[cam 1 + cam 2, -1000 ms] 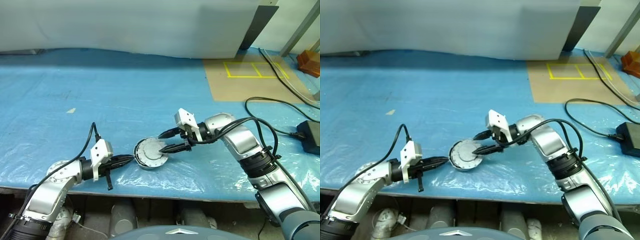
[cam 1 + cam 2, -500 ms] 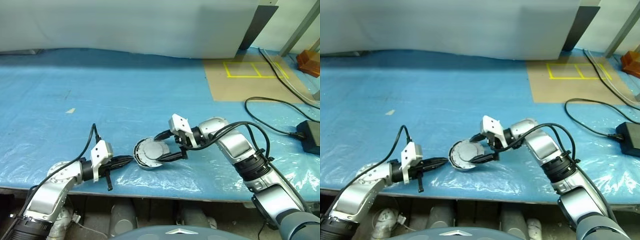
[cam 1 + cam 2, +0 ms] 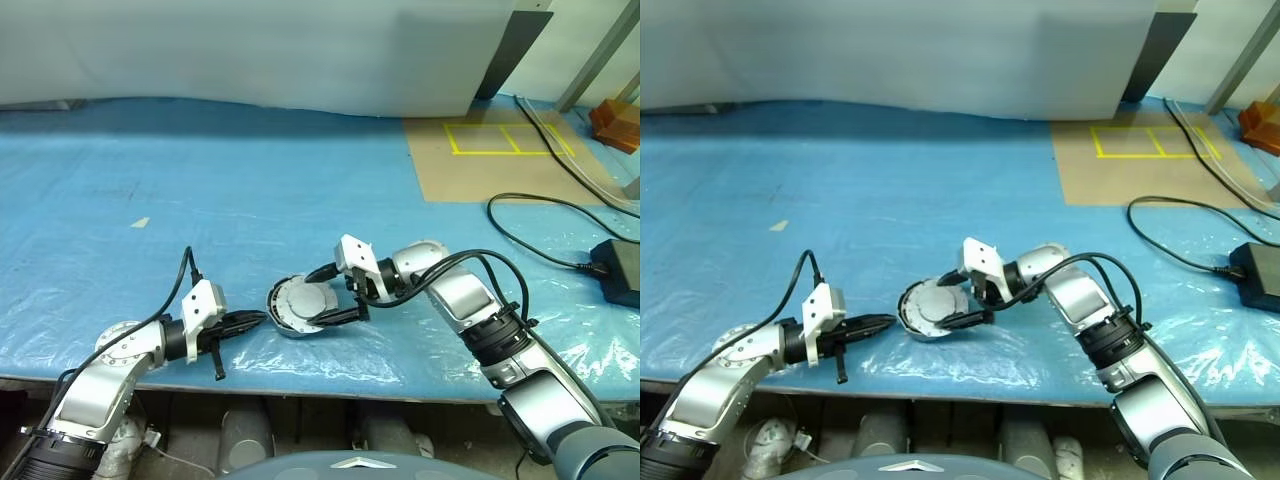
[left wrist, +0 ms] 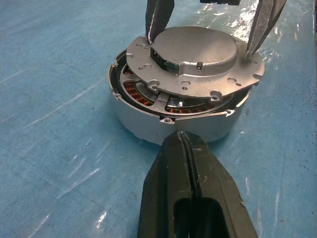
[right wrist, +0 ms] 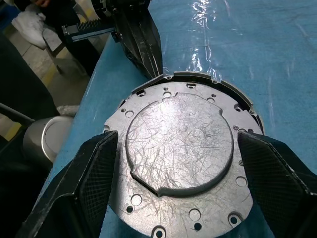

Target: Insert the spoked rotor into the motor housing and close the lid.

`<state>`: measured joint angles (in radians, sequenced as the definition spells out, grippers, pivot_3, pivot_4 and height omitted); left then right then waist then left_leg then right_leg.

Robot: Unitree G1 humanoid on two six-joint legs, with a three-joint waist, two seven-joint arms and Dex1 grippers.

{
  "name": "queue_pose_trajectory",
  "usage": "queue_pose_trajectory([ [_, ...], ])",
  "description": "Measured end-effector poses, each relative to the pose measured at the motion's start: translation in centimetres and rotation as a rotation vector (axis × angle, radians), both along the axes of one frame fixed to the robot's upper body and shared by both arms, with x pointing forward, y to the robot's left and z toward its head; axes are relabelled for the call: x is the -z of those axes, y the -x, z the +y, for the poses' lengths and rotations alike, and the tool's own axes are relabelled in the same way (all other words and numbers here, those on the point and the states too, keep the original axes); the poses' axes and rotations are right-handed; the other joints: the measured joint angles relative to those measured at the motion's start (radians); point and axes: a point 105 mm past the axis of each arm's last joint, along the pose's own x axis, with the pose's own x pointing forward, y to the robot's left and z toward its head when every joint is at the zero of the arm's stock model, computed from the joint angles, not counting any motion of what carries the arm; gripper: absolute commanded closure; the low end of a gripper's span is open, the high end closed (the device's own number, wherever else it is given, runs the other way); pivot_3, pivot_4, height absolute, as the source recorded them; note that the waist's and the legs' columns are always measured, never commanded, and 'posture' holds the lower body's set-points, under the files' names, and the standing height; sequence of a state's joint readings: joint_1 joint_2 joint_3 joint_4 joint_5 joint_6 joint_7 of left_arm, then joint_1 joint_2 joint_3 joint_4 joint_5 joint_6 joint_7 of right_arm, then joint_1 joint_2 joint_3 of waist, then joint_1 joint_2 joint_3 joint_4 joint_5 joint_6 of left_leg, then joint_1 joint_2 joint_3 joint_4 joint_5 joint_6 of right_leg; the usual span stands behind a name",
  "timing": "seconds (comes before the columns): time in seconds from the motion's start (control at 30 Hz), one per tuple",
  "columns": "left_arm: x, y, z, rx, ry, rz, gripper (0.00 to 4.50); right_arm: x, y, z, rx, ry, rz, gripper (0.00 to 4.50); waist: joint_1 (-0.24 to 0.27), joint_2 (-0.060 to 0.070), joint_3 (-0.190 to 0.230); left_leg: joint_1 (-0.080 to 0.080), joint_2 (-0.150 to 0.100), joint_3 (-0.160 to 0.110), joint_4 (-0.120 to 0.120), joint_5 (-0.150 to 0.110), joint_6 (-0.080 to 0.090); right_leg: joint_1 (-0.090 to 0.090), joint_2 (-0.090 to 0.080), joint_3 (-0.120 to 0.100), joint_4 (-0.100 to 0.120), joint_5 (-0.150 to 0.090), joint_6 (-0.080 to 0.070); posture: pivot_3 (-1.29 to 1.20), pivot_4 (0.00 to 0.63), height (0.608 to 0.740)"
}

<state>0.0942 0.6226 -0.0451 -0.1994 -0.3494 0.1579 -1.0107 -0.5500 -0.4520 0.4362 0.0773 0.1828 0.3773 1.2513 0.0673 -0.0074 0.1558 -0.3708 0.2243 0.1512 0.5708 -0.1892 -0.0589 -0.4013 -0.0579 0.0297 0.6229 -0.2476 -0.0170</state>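
The motor housing (image 4: 173, 126), a grey round shell with copper windings showing under its rim, sits near the table's front edge. The silver lid (image 5: 178, 139) lies on top of it, slightly askew and tilted, with its rim holes facing up. My right gripper (image 3: 315, 297) comes in from the right and is closing on the lid, one finger (image 5: 94, 183) at each side of its rim. My left gripper (image 4: 182, 136) is shut, its tip against the housing's side wall from the left. The spoked rotor is partly hidden.
The table front edge (image 3: 300, 378) runs just below the housing. A brown board with yellow tape (image 3: 500, 150) lies at the back right. A black cable (image 3: 540, 215) and a power adapter (image 3: 620, 272) lie at the right.
My right gripper has slid left and a little down, from one finger lying over the lid's top to both fingers flanking its rim. The left gripper has stayed put.
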Motion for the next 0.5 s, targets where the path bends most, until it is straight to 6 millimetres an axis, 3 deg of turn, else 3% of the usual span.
queue_pose_trajectory([
  [0.07, -0.05, -0.06, -0.01, -0.001, 0.000, -0.001, 4.50, 0.04, 0.06, 0.20, -0.006, -0.006, 0.000, 1.52, 0.000, 0.000, 0.000, 0.000, 0.000, 0.000, 0.000, 0.000, 0.000, 0.000, 0.000, 0.000, 0.000, 0.000, 0.000, 0.00, 0.150, 0.740],
  [0.27, -0.13, -0.15, -0.03, -0.001, 0.000, -0.004, 4.50, 0.00, -0.02, 0.16, 0.008, -0.011, 0.020, 1.52, 0.000, 0.000, 0.000, 0.000, 0.000, 0.000, 0.000, 0.000, 0.000, 0.000, 0.000, 0.000, 0.000, 0.000, 0.000, 0.00, 0.150, 0.740],
  [0.5, -0.29, -0.35, -0.07, -0.001, -0.001, -0.008, 4.50, -0.74, -0.12, 0.37, 0.067, -0.079, 0.158, 1.52, 0.000, 0.000, 0.000, -0.001, 0.000, 0.000, 0.000, 0.000, 0.000, 0.000, 0.000, 0.000, 0.000, 0.000, 0.000, 0.00, 0.150, 0.740],
])
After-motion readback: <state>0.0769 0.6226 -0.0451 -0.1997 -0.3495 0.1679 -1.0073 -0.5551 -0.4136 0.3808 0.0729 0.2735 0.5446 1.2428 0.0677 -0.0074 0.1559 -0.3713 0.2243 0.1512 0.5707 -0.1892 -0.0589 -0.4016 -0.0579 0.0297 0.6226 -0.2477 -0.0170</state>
